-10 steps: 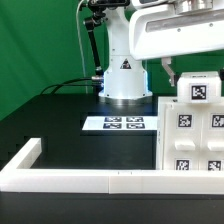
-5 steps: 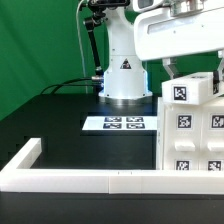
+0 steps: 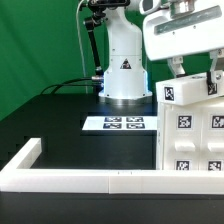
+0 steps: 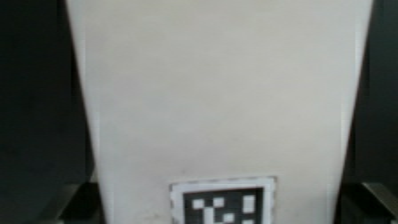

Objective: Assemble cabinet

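The cabinet's white shell (image 3: 196,142) stands at the exterior view's right, with square tags on its front. My gripper (image 3: 194,74) is above it and shut on a small white drawer block (image 3: 185,92) that carries a tag. The block is slightly tilted at the shell's top edge; I cannot tell whether it touches. In the wrist view the block (image 4: 214,90) fills the picture, with its tag (image 4: 228,202) between the dark fingers (image 4: 64,203) of my gripper (image 4: 221,206).
The marker board (image 3: 115,124) lies flat on the black table in front of the robot's white base (image 3: 124,72). A long low white border rail (image 3: 80,181) runs along the front and up the exterior view's left. A green backdrop stands behind.
The gripper and the held block have turned in place at the shell's top, and the block has tilted a little.
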`<state>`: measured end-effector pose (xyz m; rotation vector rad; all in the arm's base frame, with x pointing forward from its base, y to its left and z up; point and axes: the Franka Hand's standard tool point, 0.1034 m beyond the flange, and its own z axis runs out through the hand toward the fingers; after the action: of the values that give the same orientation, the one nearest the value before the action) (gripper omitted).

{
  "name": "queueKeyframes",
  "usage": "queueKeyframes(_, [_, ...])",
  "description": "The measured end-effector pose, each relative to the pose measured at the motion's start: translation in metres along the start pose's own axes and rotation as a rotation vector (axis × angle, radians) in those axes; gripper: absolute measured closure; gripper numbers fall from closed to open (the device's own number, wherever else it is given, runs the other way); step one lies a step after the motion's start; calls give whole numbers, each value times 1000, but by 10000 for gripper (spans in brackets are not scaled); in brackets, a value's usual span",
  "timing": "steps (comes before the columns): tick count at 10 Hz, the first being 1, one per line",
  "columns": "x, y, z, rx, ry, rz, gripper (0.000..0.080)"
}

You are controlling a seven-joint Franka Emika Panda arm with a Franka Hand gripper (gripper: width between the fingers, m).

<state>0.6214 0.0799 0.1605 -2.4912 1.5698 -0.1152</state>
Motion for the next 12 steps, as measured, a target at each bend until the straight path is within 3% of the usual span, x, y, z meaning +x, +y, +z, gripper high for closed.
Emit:
queueKeyframes(2, [0,0,0,1,-2,61,240])
queueKeyframes(9, [-7,-2,1,7,-52,635,240])
queueKeyframes(12, [-6,-5,0,26,-87,856,240])
